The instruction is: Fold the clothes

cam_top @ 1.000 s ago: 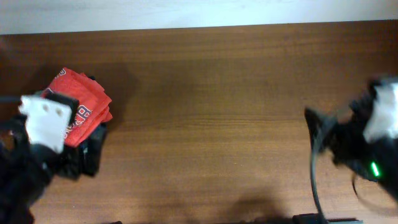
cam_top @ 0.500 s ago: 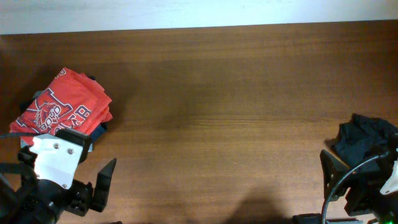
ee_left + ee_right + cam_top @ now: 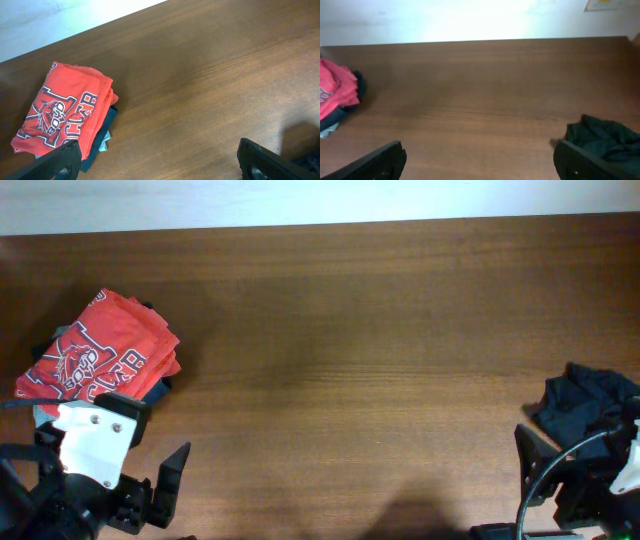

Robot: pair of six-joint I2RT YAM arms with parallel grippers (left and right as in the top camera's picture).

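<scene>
Both arms are now pulled back, the left claw and right claw wide open and empty, leaving the folded red pile on the table at left and the crumpled dark garment at right, probably next.

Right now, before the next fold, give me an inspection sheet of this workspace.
Surface: brown wooden table, no spills seen.
Job's things: folded stack at the left, with a red printed T-shirt on top and dark and pale layers beneath. A crumpled dark garment lies at the right, not yet folded.
Clutter: nothing seen.
Grippers: left claw open and empty, near the stack. Right claw open and empty, near the dark garment.
Cables: black cable loops by the right arm, close to the dark garment.
Surroundings: pale wall beyond the table's far edge.
</scene>
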